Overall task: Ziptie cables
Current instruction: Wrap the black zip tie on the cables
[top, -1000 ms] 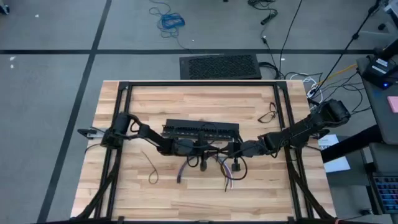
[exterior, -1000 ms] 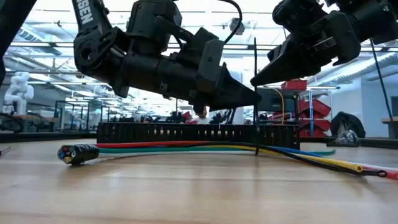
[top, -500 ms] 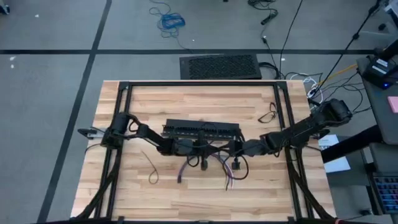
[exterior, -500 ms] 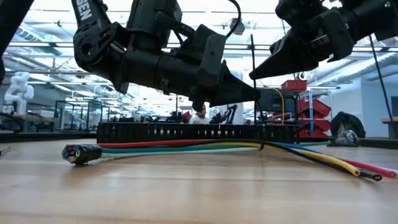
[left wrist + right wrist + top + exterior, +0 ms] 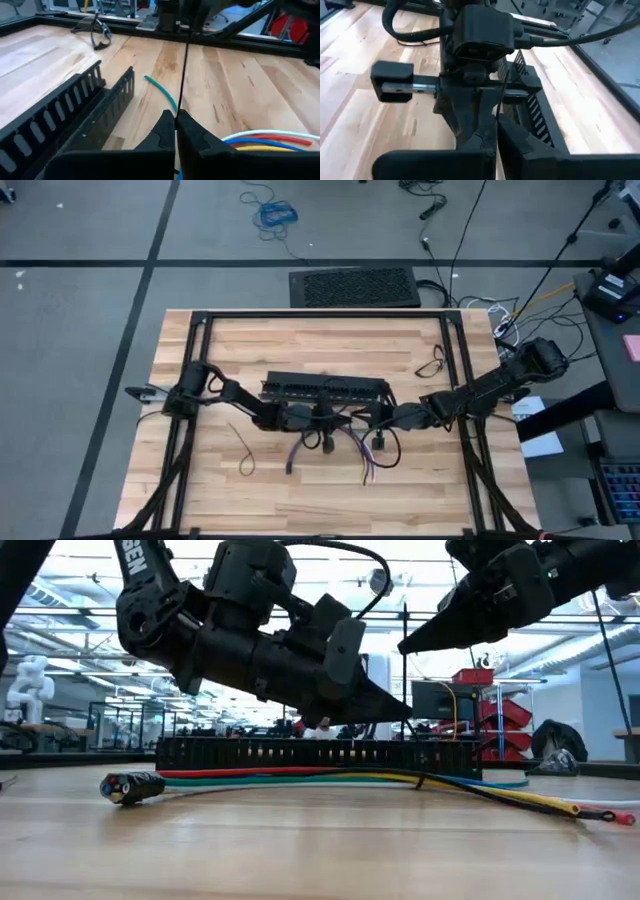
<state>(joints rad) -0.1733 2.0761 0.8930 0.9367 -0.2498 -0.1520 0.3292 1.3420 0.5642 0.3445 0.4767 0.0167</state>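
High view: both arms are meeting at mid-bench, just near of the black slotted bar (image 5: pixel 325 389); the cables (image 5: pixel 330 442) are trailing nearward from there.

Low view: the cables (image 5: pixel 330 778) are lying on the bench (image 5: pixel 300 850) before the bar, while the ziptie (image 5: pixel 405 690) is rising taut between both tips.

Left wrist view: the left end effector (image 5: pixel 176 131) is pressing together on the ziptie (image 5: pixel 184 65).

Right wrist view: the right end effector (image 5: pixel 496 131) is pinching the same strip.

Judgement: tightening calls for steady opposed pulling along the strip, with no twisting.
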